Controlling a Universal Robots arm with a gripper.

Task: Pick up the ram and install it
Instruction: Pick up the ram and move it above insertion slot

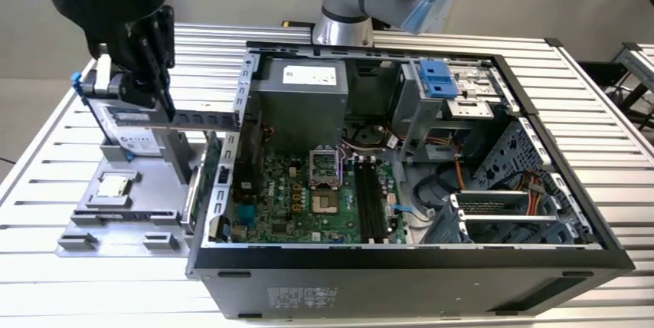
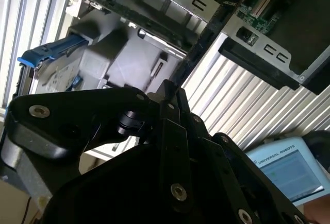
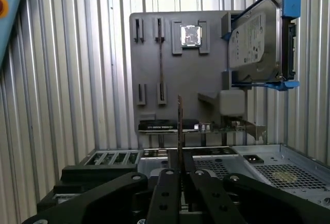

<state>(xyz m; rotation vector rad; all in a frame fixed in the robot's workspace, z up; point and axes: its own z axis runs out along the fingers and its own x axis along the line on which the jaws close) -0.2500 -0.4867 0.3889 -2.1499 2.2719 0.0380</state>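
Pincer (image 3: pixel 180 170) clamping ram (image 3: pixel 179 123), beside case wall (image 1: pixel 243 98)

Dark narrow ram (image 1: pixel 210 119), level, aloft

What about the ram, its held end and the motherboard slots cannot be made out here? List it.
The ram: edge-on in the first wrist view, so its faces and label are hidden.
Its held end: the gripper covers it in the exterior view.
The memory slots: too small in the exterior view to tell how their latches stand.
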